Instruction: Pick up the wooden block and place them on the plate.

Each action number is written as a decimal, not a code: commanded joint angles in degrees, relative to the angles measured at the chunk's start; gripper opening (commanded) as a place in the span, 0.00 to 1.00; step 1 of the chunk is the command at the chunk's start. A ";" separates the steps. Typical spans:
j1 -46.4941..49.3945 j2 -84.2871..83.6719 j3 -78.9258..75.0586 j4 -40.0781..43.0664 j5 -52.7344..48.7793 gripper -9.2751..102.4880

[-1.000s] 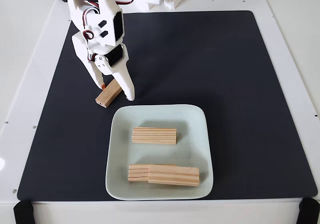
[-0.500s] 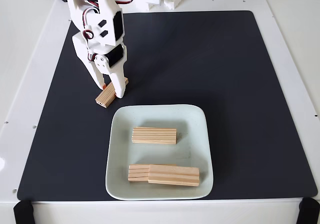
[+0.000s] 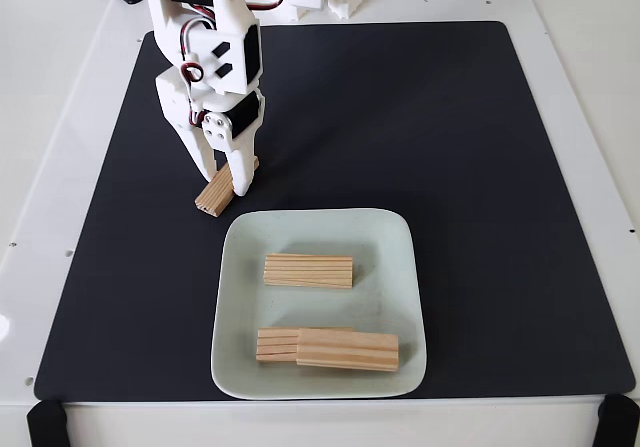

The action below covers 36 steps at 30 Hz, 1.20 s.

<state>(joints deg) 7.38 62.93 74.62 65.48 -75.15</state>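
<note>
Gripping a wooden block [image 3: 222,189] between its two white fingers, the gripper [image 3: 226,181] points down near the upper left of the black mat [image 3: 480,167] in the fixed view, jaws closed on the block's middle. The block runs diagonally, its lower end toward the plate [image 3: 385,237] and just beside the plate's upper left corner; whether that end touches the mat or hangs just above it is hard to tell from this angle. Behind the gripper the white arm [image 3: 210,37] rises with red and black wires at its joints. On the plate, one block [image 3: 308,270] lies crosswise near the middle, and two more lie near the front rim, one [image 3: 347,349] partly over the other [image 3: 275,344]. The mat covers most of a white table [image 3: 50,117], with black clamps at the two front corners and white parts along the back edge. Compared with a second ago, the fingers have closed from a wide spread onto the block, and the arm and block have shifted slightly to the right in the picture.
</note>
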 commanded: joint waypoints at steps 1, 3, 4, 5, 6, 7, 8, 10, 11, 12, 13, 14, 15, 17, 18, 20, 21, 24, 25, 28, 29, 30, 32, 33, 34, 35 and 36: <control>-0.18 2.72 0.18 0.09 0.53 0.09; -1.23 6.50 1.41 0.18 0.70 0.09; -1.76 8.88 2.99 -0.44 1.49 0.09; -2.20 11.25 4.66 -0.44 1.85 0.09; -3.16 13.97 6.42 -0.35 2.29 0.09; -3.96 16.79 8.44 -0.26 2.37 0.08; -4.75 20.13 10.46 0.00 2.46 0.08; -6.59 26.72 14.85 0.35 2.64 0.08; -7.56 29.97 17.14 0.35 3.78 0.08; -8.35 33.22 19.07 0.00 5.45 0.08; -9.23 36.12 20.74 -0.35 7.12 0.08; -10.20 38.58 21.88 -0.35 8.70 0.08; -11.07 40.78 22.68 -0.35 10.46 0.08; -12.83 44.21 23.64 -0.35 14.50 0.08; -13.54 44.65 23.64 -0.35 17.14 0.08; -14.50 44.30 22.68 -0.44 23.12 0.08; -14.68 43.86 22.32 -0.70 26.19 0.08; -15.03 40.69 20.57 -3.43 34.80 0.08; -14.94 39.11 19.51 -4.48 37.18 0.08; -14.33 33.75 14.24 -5.98 43.24 0.08; -14.24 31.73 11.87 -5.98 44.74 0.08; -14.15 29.71 9.40 -5.89 46.14 0.08; -13.36 25.40 4.22 -5.54 48.34 0.08; -12.92 23.20 1.67 -5.54 49.57 0.08; -12.48 21.18 -1.05 -5.54 50.80 0.08; -12.30 19.07 -3.87 -5.54 51.86 0.08; -12.13 17.14 -6.50 -5.45 52.65 0.08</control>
<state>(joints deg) -5.36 82.97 76.82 60.38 -24.79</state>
